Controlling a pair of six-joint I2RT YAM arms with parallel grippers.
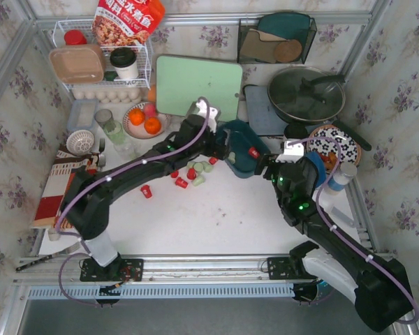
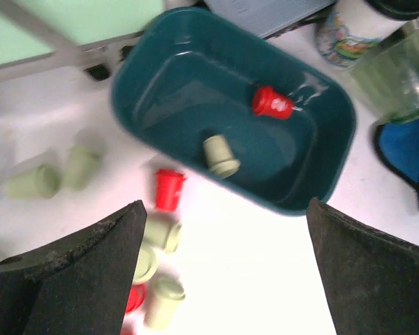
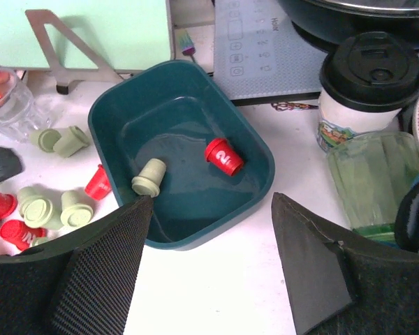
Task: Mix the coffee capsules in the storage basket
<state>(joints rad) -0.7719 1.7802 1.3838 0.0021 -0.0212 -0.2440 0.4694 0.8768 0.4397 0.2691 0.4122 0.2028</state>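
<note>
The dark teal storage basket sits mid-table and holds one red capsule and one pale green capsule. Both also show in the left wrist view, red and green. Several red and green capsules lie loose on the white table left of the basket, and one red capsule lies farther left. My left gripper is open and empty, hovering over the table just before the basket's near-left rim. My right gripper is open and empty at the basket's near-right edge.
A pale green cutting board stands behind the basket. An induction hob and a lidded pan are behind on the right. A black-lidded cup, a greenish glass and a patterned plate stand to the right. A bowl of oranges is at left.
</note>
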